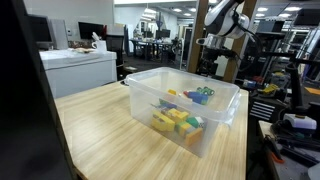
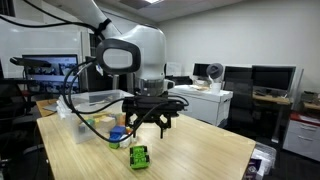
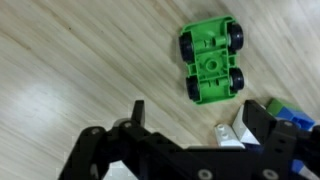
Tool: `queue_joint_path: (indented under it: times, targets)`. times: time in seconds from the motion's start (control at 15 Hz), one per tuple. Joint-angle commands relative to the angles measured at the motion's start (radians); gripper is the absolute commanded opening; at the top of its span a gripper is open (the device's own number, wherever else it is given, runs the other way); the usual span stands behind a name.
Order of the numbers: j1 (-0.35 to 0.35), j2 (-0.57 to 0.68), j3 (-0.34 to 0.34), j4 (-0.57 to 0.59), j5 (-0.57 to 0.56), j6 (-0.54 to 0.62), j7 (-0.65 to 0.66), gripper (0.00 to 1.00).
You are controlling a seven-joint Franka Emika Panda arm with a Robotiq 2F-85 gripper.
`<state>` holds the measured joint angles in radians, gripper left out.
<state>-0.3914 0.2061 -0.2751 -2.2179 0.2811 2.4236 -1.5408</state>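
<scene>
A green toy car (image 3: pixel 212 65) lies upside down on the wooden table (image 3: pixel 70 60), its black wheels up, just beyond my fingertips. It also shows in an exterior view (image 2: pixel 138 157). My gripper (image 3: pixel 195 112) is open and empty and hangs a little above the table (image 2: pixel 148 130). A small white brick (image 3: pixel 228 133) lies on the table below one finger. A blue piece (image 3: pixel 300 118) and a green piece (image 3: pixel 276 103) lie just outside that finger.
A clear plastic bin (image 1: pixel 215 125) with several coloured toy pieces stands on the table; it also shows behind the arm (image 2: pixel 95 100). Small blue and white toys (image 2: pixel 118 135) lie beside the gripper. Desks, monitors and chairs surround the table.
</scene>
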Motion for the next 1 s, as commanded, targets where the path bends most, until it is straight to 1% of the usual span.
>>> queue_joint_path:
  times: [0.0,0.07,0.33,0.67,0.93]
  targets:
    - [-0.024,0.011,0.011,-0.017,-0.078,0.016,-0.148,1.00]
    - [-0.026,0.014,0.016,-0.024,-0.093,0.023,-0.194,1.00]
    - [-0.017,0.009,0.028,-0.044,-0.128,0.016,-0.294,1.00]
    - [-0.010,0.017,0.024,-0.065,-0.212,0.009,-0.315,1.00]
    - [-0.011,0.060,0.027,-0.087,-0.238,0.074,-0.293,1.00]
